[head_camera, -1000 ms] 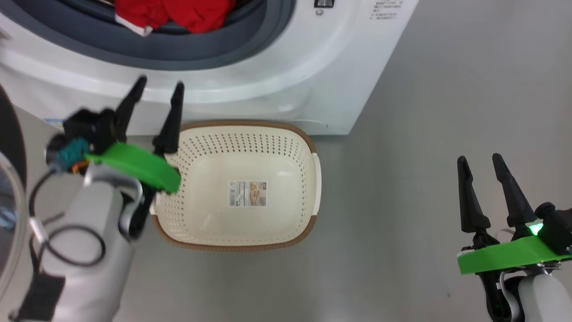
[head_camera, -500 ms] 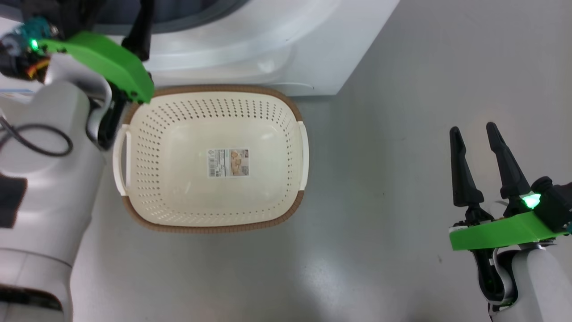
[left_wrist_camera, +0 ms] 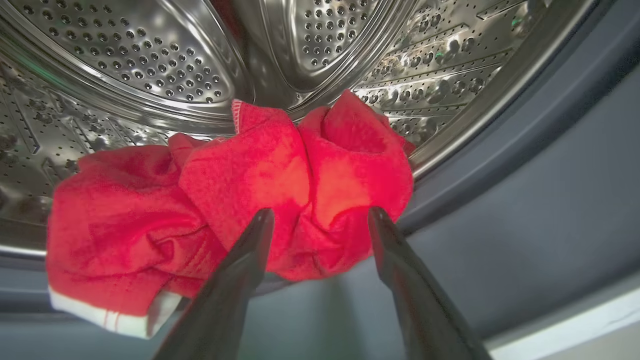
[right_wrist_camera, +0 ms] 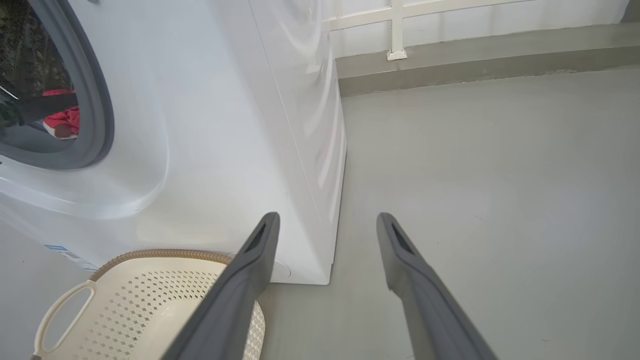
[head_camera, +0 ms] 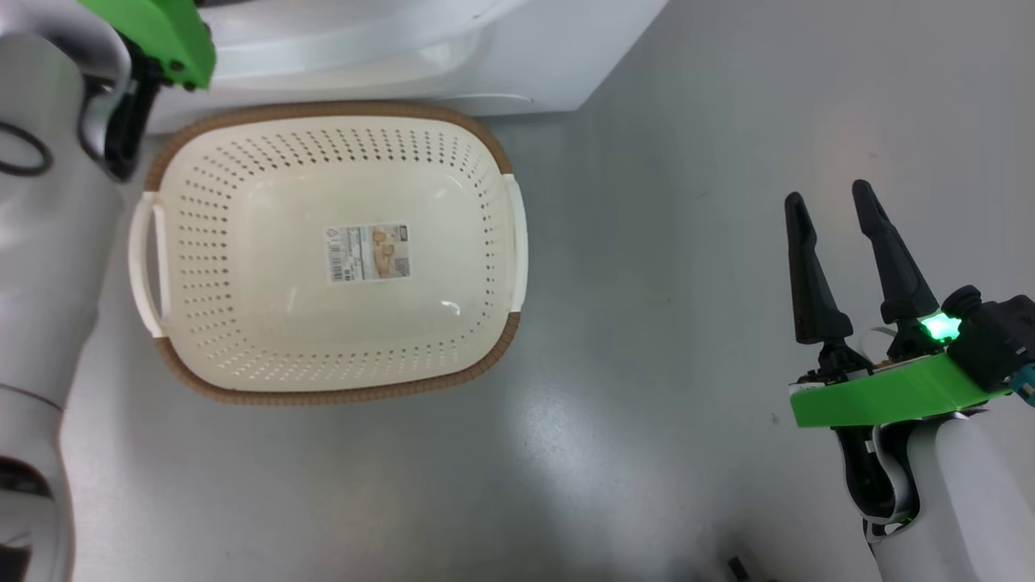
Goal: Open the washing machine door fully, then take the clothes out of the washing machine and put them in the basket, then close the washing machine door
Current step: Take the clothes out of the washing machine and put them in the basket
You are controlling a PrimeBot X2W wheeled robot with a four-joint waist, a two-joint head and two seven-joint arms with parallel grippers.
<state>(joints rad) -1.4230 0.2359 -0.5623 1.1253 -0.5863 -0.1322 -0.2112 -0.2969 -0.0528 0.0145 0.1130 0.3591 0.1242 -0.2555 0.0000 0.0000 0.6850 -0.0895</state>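
We see the clothes (left_wrist_camera: 240, 195) as a crumpled red heap with a strip of white trim at its 8 o'clock, lying at the front lip of the steel drum (left_wrist_camera: 150, 60) inside the washing machine (right_wrist_camera: 225, 125). The grey rubber ring (left_wrist_camera: 500, 175) curves past at the heap's 4 o'clock. Our left claw (left_wrist_camera: 320, 212) points into the drum mouth with its two fingers spread apart. Their tips sit against the lower edge of the red cloth with nothing clamped between them, and we cannot tell whether they touch it. In the head view the basket (head_camera: 323, 396) stands on the grey floor (head_camera: 687, 242), with the machine's white front just beyond it at its 12 o'clock. Inside the basket we see its perforated walls and a paper label (head_camera: 368, 253) on the bottom. Our right claw (head_camera: 827, 194) hangs over bare floor at the basket's 3 o'clock, well apart from it, fingers spread and holding nothing.
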